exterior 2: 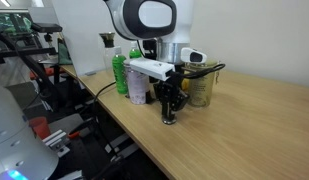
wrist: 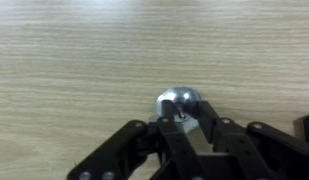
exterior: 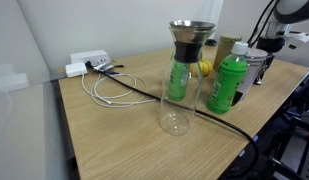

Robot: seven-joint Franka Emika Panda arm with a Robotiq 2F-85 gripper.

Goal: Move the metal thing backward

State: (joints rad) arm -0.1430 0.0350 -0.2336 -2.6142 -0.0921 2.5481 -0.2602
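Observation:
The metal thing (wrist: 179,101) is a small shiny silver round piece on the wooden table (wrist: 84,50). In the wrist view it sits right between my black fingertips. My gripper (wrist: 186,117) points straight down at the table and its fingers are closed in against the piece's sides. In an exterior view the gripper (exterior 2: 171,112) stands upright with its tips at the tabletop, near the table's front edge. The metal thing (exterior 2: 171,120) is only a small glint at the tips there.
A green plastic bottle (exterior: 226,85) and a tall glass carafe with a metal funnel top (exterior: 180,85) stand close by. A pale-topped jar (exterior 2: 201,90) stands behind the gripper. White and black cables (exterior: 109,88) and a white power strip (exterior: 89,62) lie at the far end.

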